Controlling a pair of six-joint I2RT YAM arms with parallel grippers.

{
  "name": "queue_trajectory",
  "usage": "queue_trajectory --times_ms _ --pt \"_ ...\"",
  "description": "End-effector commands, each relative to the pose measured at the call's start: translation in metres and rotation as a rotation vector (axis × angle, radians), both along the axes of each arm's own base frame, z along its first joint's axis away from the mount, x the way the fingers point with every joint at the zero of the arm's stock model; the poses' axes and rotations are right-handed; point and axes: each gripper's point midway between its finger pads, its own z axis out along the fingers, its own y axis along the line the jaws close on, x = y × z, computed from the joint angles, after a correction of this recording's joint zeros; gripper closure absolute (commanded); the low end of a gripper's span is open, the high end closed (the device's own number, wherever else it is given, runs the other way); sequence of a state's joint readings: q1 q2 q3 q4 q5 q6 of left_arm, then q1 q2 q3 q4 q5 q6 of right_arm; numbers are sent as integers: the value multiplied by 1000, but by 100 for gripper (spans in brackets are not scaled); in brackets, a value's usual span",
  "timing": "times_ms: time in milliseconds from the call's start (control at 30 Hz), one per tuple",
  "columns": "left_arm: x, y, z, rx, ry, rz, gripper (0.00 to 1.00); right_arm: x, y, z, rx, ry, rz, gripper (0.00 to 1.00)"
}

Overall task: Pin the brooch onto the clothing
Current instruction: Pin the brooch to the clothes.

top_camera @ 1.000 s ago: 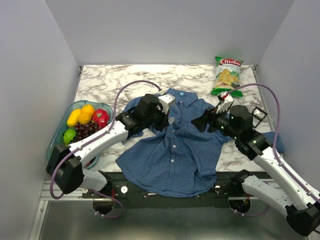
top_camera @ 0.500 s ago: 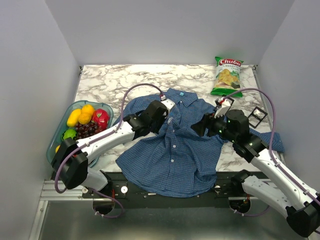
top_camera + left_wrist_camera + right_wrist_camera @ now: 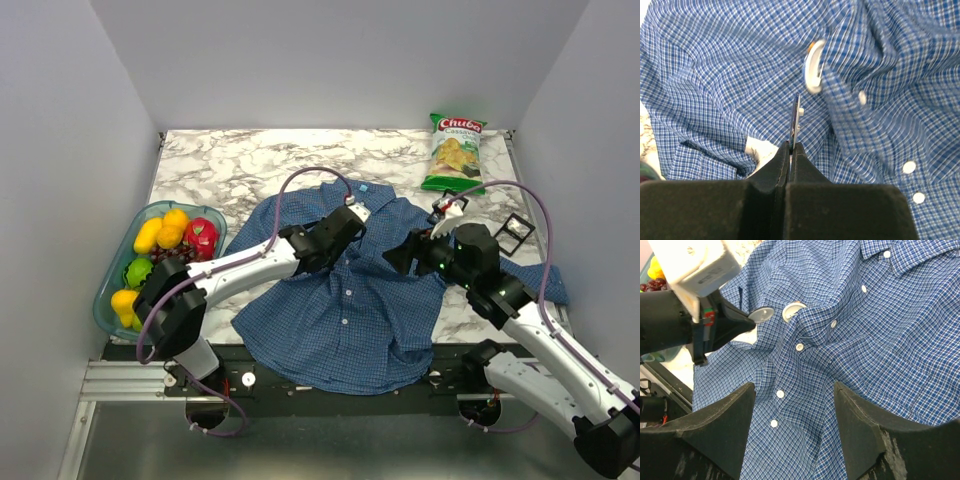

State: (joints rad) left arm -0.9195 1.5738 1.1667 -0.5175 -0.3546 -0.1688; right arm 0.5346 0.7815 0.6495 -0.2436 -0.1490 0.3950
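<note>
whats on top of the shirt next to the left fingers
A round white disc lies on the shirt by the button strip; a fold of cloth covers one edge, so that part is hidden. The left fingers pinch a thin flat piece just beside it.

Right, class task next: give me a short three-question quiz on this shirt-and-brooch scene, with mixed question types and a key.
1. True or false: the right end effector is shut on the shirt.
2. Multiple choice: what does the left end effector grip? A) a shirt sleeve B) a thin round disc C) a white button
3. Short answer: on which side of the table, by the robot's own sides, does the fruit bowl sit?

Key
1. False. The right end effector's fingers stand wide apart above the shirt and hold nothing.
2. B. The left end effector is pinched shut on the thin round disc.
3. The left.
</note>
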Motion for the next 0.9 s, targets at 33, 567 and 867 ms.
queue_trajectory --times_ms 33,567,867 --pt "3 -3 5 75 -39 37 100 2 -4 4 16 -32 -28 28" --pt "-8 -11 -7 239 -50 45 100 -7 -12 2 25 -53 -40 27" --pt "-8 -13 -13 344 -63 29 100 -10 -15 2 27 -58 -42 27"
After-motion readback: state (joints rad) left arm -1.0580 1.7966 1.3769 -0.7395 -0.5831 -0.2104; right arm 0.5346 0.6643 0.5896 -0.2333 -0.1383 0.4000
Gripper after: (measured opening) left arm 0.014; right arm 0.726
